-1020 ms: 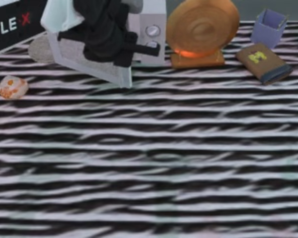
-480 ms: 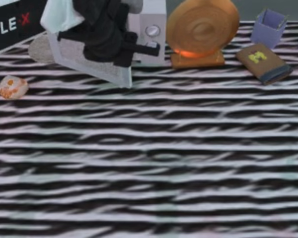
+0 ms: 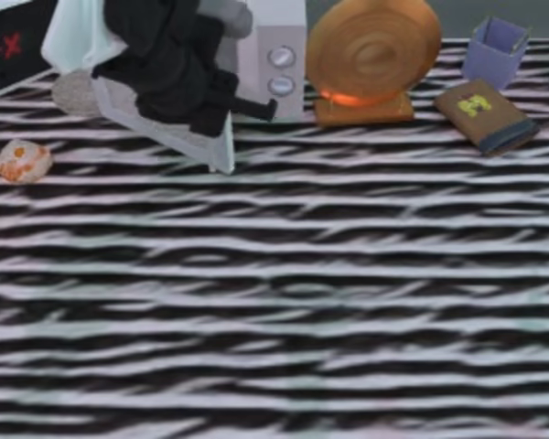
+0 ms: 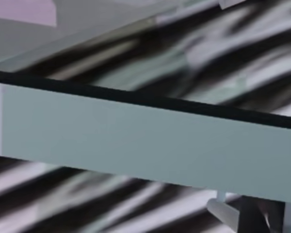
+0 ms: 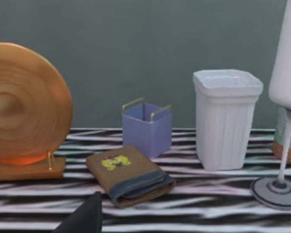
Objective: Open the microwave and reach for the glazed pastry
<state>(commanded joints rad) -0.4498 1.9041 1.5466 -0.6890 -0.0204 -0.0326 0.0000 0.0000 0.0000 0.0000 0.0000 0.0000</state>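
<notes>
The left arm's gripper (image 3: 256, 109) had swung the microwave (image 3: 273, 37) door (image 3: 160, 123) wider than a second before; whether its fingers gripped, I could not tell. The glazed pastry (image 3: 23, 161) lay untouched at the worktop's (image 3: 284, 302) left, next to reach.

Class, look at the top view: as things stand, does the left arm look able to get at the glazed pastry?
Probably yes. The glazed pastry lies alone on the striped table, apart from the microwave. The open door, where the left arm now is, stands to its right, not across it.
</notes>
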